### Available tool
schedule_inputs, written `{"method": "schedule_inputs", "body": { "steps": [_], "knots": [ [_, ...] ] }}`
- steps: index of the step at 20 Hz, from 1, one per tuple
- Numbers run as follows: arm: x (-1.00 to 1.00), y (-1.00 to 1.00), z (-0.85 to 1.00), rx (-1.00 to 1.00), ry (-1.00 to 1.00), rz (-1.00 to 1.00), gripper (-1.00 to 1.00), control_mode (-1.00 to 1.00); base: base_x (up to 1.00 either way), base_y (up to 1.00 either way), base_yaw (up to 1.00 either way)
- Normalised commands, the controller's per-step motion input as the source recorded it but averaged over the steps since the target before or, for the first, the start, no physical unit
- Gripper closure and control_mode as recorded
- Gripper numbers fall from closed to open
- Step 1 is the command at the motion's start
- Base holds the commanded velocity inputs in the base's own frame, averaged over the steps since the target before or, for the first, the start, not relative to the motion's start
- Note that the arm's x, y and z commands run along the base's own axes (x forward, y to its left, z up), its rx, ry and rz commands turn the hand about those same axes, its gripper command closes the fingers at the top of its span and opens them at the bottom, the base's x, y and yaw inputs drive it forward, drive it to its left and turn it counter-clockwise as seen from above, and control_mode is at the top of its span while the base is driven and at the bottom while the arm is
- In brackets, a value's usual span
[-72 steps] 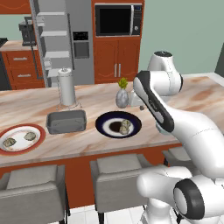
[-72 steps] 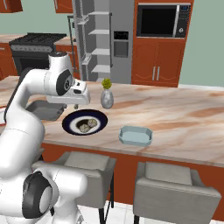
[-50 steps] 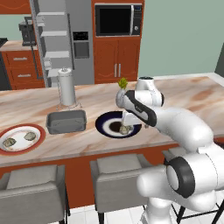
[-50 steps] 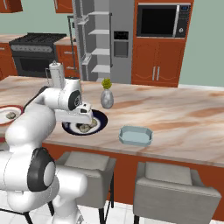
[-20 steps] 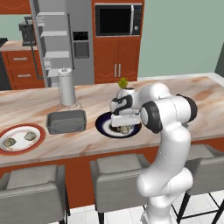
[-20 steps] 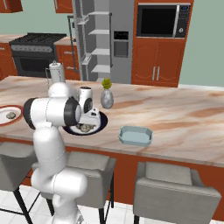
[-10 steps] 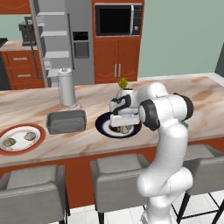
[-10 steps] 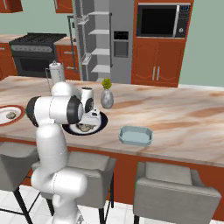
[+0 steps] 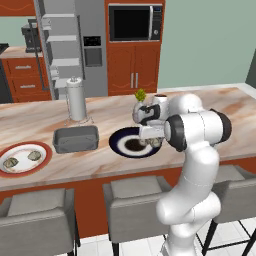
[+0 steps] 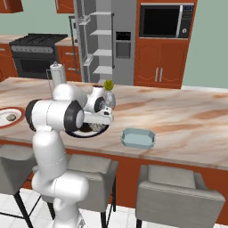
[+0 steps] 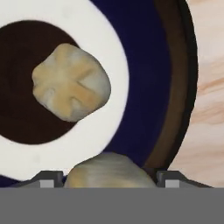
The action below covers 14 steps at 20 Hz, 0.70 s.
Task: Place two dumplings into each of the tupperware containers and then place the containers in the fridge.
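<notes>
Beige dumpling (image 11: 105, 171) sits between the tool (image 11: 105, 178) tips (seemingly pinched) near the plate rim (image 11: 173, 87).

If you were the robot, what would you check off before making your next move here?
1. Gripper down at the dark blue plate: ok.
2. A dumpling sits between the fingertips: ok.
3. Firmly gripped: cannot tell; the jaws stand wide, either side of it.
4. Second dumpling lies apart on the plate, out of the grasp: ok.
5. Grey container open on the counter beside the plate: ok.
6. Fridge door open: ok.
</notes>
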Motion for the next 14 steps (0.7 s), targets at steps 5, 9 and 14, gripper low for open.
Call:
{"method": "schedule_inputs", "body": {
  "steps": [5, 9, 14],
  "knots": [
    [-0.34, -1.00, 0.19, 0.00, -0.02, 0.00, 1.00, -1.00, 0.00, 0.00, 0.00],
    [-0.34, -1.00, 0.01, 0.00, 0.00, 0.00, 1.00, -1.00, 0.00, 0.00, 0.00],
    [-0.03, -0.92, 0.09, 0.00, 0.02, -0.01, 1.00, -1.00, 0.00, 0.00, 0.00]
  ]
}}
